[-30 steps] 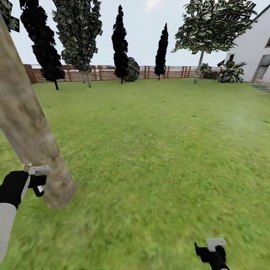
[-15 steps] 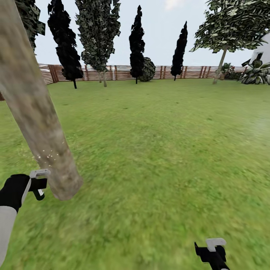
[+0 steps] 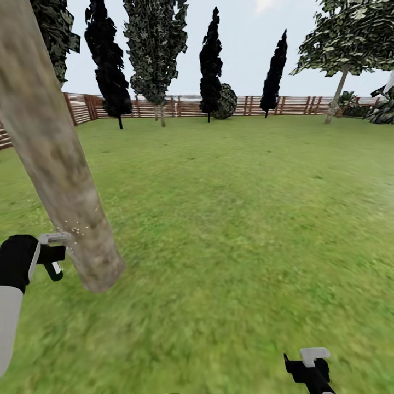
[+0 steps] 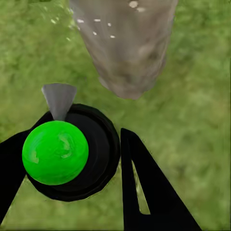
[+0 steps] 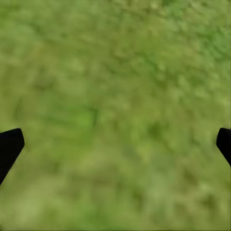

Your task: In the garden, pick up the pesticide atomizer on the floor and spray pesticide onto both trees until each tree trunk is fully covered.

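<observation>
A thick, mottled beige-grey tree trunk slants across the left of the head view and meets the grass at its flared base. Pale pesticide specks dot the bark low down, and more specks show in the left wrist view. My left gripper hangs just left of the trunk's base, shut on the pesticide atomizer, a black round body with a green ball and a grey nozzle aimed at the trunk. My right gripper is low at the right over bare grass, open.
Green lawn spreads ahead to a brown slatted fence. Dark cypress-like trees and a round bush stand along it. A leafy tree with a pale trunk stands far off at the right.
The camera has swung left, so the whole picture has shifted right and the house has left view. My left gripper stays beside the trunk with the atomizer, slightly higher. The right gripper is unchanged.
</observation>
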Controlling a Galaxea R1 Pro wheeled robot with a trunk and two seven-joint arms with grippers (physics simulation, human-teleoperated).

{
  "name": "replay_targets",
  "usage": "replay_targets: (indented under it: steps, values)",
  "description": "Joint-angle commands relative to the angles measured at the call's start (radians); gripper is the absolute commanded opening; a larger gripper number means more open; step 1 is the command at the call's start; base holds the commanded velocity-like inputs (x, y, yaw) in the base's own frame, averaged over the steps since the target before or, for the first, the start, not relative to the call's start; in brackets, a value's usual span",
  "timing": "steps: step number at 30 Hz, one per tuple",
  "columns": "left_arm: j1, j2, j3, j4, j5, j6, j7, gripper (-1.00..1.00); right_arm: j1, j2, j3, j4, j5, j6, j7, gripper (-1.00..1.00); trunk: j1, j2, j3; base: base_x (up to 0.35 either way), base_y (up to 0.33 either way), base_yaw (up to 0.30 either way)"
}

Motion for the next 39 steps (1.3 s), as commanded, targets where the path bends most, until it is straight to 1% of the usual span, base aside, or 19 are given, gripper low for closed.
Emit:
replay_targets:
  steps: [1,3,6,8,25,37,39]
  values:
    - [-0.003,0.002,-0.001,-0.009,-0.001,0.008,0.000,-1.00,0.000,0.000,0.000,0.000,0.000,0.000,0.000,1.00,0.000,0.000,0.000,0.000,0.000,0.277]
    - [-0.004,0.001,-0.002,-0.023,-0.001,0.016,-0.001,-1.00,0.000,0.000,0.000,0.000,0.000,0.000,0.000,1.00,0.000,0.000,0.000,0.000,0.000,0.277]
    - [0.008,-0.003,-0.004,-0.087,0.001,0.018,-0.002,-1.00,0.000,0.000,0.000,0.000,0.000,0.000,0.000,1.00,0.000,0.000,0.000,0.055,-0.022,0.089]
    - [0.009,-0.005,-0.005,-0.106,0.001,0.019,-0.002,-1.00,0.000,-0.001,0.000,0.000,0.000,0.000,0.000,1.00,0.000,0.000,0.000,0.230,-0.115,0.012]
    - [0.012,-0.008,-0.004,-0.112,0.003,0.018,-0.002,-1.00,0.000,0.000,0.000,0.000,0.000,0.000,0.000,1.00,0.000,0.000,0.000,0.277,-0.151,0.000]
    - [0.013,-0.007,-0.005,-0.113,0.000,0.018,-0.002,-1.00,0.000,0.000,0.000,0.000,0.000,0.000,0.000,1.00,0.000,0.000,0.000,0.211,-0.205,0.001]
    - [0.013,-0.006,-0.008,-0.113,-0.002,0.018,-0.002,-1.00,0.000,0.000,0.000,0.000,0.000,0.000,0.000,1.00,0.000,0.000,0.000,0.131,-0.249,0.208]
